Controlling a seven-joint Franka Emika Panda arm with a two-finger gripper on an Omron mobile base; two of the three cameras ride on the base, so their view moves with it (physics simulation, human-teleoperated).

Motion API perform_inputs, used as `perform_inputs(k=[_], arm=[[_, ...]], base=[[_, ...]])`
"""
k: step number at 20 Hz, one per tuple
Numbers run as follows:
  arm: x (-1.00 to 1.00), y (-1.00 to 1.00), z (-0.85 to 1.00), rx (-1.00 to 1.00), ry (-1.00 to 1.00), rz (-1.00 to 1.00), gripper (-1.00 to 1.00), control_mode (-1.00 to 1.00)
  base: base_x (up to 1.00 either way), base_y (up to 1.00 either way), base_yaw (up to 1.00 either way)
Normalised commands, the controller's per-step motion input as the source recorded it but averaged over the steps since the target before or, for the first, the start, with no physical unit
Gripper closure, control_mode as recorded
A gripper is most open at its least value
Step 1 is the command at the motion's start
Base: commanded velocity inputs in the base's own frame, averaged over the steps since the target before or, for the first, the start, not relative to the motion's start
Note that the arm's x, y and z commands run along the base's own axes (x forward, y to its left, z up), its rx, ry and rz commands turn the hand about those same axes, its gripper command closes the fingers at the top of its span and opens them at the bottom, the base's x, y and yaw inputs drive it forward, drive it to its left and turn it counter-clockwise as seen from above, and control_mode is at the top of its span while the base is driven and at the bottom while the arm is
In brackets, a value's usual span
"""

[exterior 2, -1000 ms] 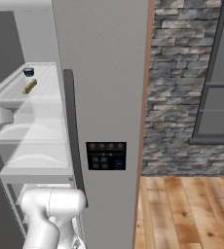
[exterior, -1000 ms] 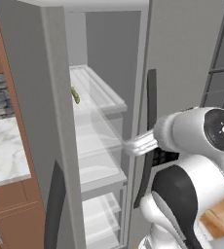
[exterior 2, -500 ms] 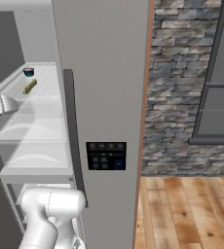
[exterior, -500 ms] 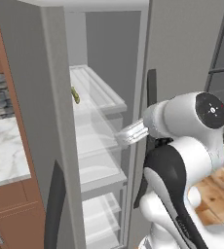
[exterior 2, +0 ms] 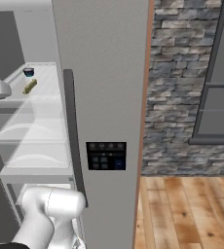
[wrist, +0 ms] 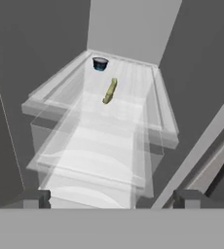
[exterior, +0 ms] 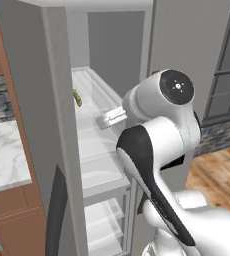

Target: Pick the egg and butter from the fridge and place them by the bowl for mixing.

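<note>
The fridge (exterior: 57,105) stands open, its pale shelves (wrist: 99,121) in front of me. The butter (wrist: 110,91) is a thin yellow-green stick lying on the upper shelf, and it also appears as butter (exterior: 77,97) and butter (exterior 2: 29,86) in the base views. My gripper (wrist: 113,199) is open and empty. It hovers at the front of the shelves, short of the butter and a little above its shelf, and shows as the gripper (exterior: 103,121) in the left base view. The egg and the bowl are out of view.
A small dark blue cup (wrist: 100,63) stands at the back of the butter's shelf, also seen as cup (exterior 2: 28,72). The fridge door with its long dark handle (exterior 2: 72,131) is on the right. A marble counter (exterior: 4,155) and brown cupboards lie to the left.
The hand has risen and moved in toward the upper shelf, with the elbow lifting higher. The jaws stayed open, and the butter has not moved.
</note>
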Motion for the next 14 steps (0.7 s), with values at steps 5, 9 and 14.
perform_inputs(k=[5,9,14], arm=[[0.29,-0.06,0.00,0.06,0.02,0.03,-1.00,-1.00],[0.49,0.00,-0.01,0.04,0.00,0.01,-1.00,-1.00],[0.53,0.00,-0.07,0.03,-0.02,0.00,-1.00,-1.00]], base=[[0.00,0.00,0.00],[0.00,0.00,0.00],[0.00,0.00,0.00]])
